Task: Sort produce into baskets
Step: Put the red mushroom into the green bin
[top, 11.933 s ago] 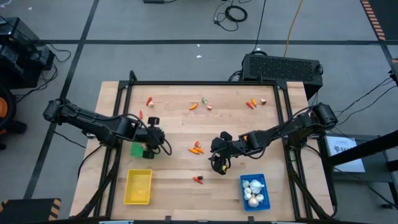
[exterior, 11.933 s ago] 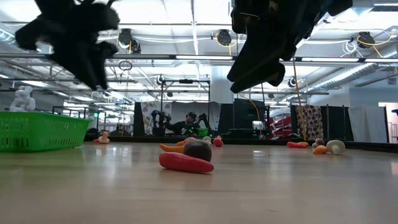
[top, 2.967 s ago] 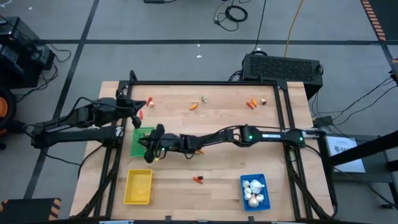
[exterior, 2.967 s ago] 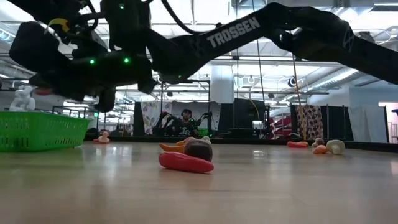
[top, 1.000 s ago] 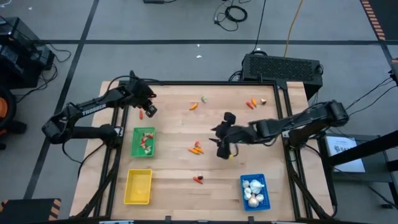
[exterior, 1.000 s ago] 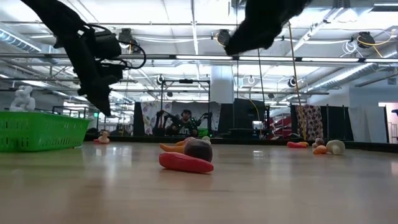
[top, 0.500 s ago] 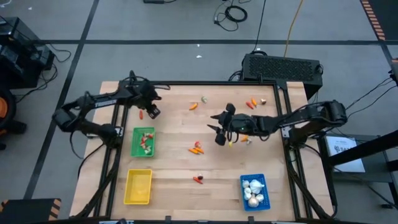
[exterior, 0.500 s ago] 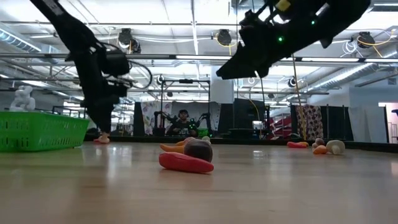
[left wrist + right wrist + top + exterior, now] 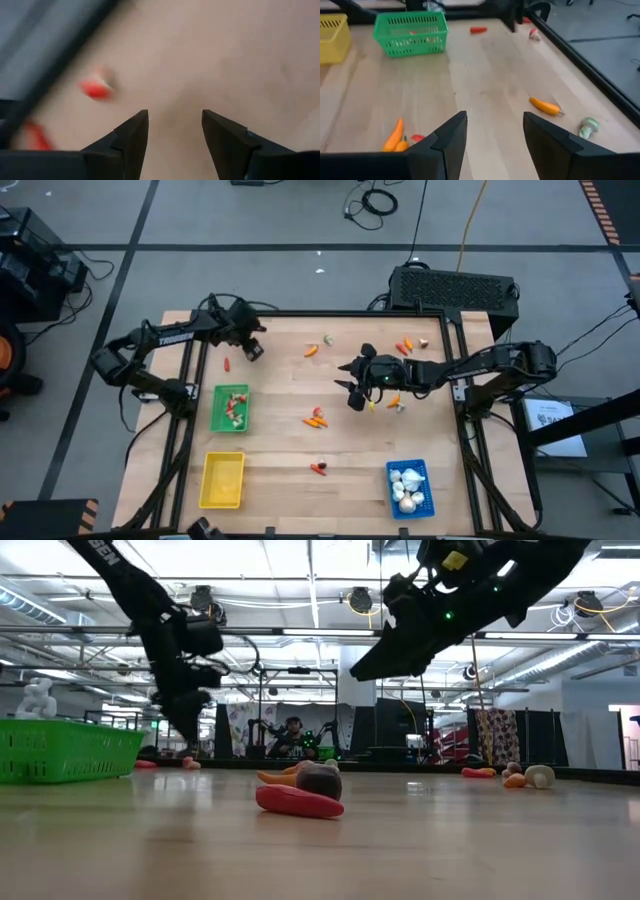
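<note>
High view: the left gripper (image 9: 252,350) hangs near the table's (image 9: 280,450) far left corner, close to a red piece (image 9: 227,364) by the left edge. The right gripper (image 9: 352,388) is over the table's middle. The green basket (image 9: 231,407) sits by the left edge, the yellow basket (image 9: 222,480) at the near left corner, the blue basket (image 9: 408,487) with white bulbs near the near right corner. Orange pieces (image 9: 317,418) lie mid-table.

Low view: a red piece (image 9: 298,801) lies nearest.

Left wrist view: jaws apart, empty, above bare wood.

Right wrist view: jaws apart, nothing between them; an orange carrot (image 9: 545,106) lies beyond.
</note>
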Action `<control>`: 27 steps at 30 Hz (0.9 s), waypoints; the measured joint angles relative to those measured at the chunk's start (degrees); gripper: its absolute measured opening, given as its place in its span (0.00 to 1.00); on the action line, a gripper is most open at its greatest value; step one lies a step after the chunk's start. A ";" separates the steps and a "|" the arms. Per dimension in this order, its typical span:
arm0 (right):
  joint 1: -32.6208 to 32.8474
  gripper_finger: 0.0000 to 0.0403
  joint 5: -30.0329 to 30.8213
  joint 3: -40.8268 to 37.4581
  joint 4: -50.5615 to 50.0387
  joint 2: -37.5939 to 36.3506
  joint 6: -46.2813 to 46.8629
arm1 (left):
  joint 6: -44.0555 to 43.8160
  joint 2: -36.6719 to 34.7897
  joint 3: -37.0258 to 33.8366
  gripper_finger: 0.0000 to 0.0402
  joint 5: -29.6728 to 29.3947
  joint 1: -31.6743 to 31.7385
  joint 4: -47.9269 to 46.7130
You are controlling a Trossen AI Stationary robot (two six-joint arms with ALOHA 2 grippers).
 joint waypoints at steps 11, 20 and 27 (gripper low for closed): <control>0.00 0.46 -0.14 0.00 1.02 -0.01 0.02 | -1.77 11.33 7.98 0.48 -5.45 8.48 0.77; 0.00 0.46 -0.32 0.00 0.09 -0.01 0.02 | 0.15 15.54 10.05 0.48 -1.88 10.91 1.79; 0.00 0.46 -0.38 0.00 -0.46 -0.01 0.00 | 0.83 16.86 10.12 0.48 -1.31 11.54 2.30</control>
